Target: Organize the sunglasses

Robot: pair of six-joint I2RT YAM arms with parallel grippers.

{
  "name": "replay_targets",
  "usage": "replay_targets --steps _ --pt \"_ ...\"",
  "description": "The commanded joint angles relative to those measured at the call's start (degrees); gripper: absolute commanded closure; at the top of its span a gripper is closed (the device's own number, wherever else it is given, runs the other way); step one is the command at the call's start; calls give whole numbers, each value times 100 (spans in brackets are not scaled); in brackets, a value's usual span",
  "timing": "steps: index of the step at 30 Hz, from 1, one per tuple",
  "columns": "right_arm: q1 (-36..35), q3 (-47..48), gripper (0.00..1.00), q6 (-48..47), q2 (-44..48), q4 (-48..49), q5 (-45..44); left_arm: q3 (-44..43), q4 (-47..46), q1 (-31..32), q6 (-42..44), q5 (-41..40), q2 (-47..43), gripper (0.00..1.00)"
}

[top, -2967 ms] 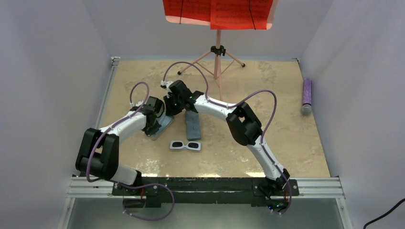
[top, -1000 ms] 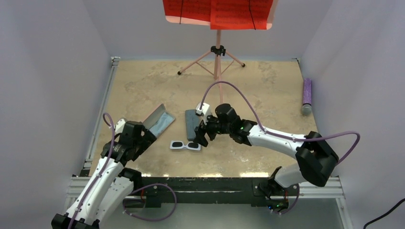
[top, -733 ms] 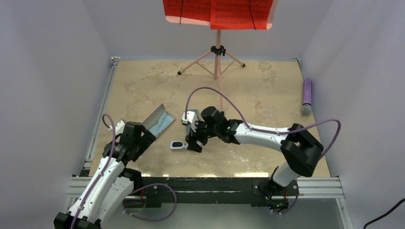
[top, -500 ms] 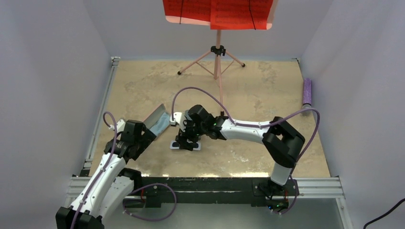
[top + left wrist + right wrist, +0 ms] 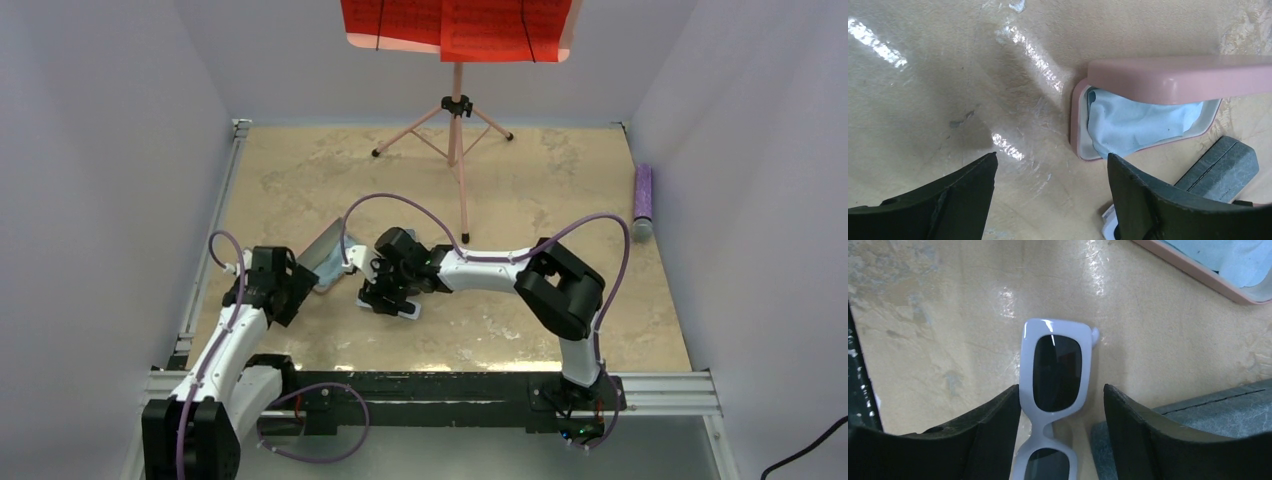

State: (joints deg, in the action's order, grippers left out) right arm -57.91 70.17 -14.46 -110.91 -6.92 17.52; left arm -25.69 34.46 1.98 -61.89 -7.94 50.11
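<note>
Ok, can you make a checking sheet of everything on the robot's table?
Surface: beige marbled table, shiny glare patches.
Job's things: white sunglasses flat on table; no other pair seen.
Clutter: open pink case holding blue cloth; closed grey case; purple tube at right edge.
Tools: right tool open, straddling the sunglasses; left tool open over bare table near pink case.
Cables: purple cables in loose loops.
Surroundings: pale walls; tripod stand with red sheet.

Left arm (image 5: 225, 345): elbow bent, forearm angled forward, left of the white sunglasses (image 5: 1057, 370).
Left gripper (image 5: 1050, 157): pointing down, jaws spread wide, nothing between them.
Right arm (image 5: 490, 268): folded sharply, forearm stretched leftward to the white sunglasses.
Right gripper (image 5: 1062, 387): low over the white sunglasses, jaws apart, straddling the frame.
</note>
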Motion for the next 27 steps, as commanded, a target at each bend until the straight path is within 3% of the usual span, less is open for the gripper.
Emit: replay_targets --steps 1,6,11,16,22,27 --pt "-64 169 38 -136 -158 -368 -713 123 -712 -181 149 393 208 19" --pt "-111 -52 46 -125 -36 -301 -895 179 -851 -189 194 515 437 32" --pt "-141 -228 64 35 6 -256 -1030 158 -913 -189 135 520 688 46" --pt "-177 -574 71 286 244 -76 -1089 20 -994 -189 69 453 1157 57" --pt "-177 -1141 86 730 983 445 -1063 -76 -1212 -189 36 464 1614 68" --pt "-180 -1547 90 1114 1729 867 -795 -129 -1232 -189 73 421 1731 78"
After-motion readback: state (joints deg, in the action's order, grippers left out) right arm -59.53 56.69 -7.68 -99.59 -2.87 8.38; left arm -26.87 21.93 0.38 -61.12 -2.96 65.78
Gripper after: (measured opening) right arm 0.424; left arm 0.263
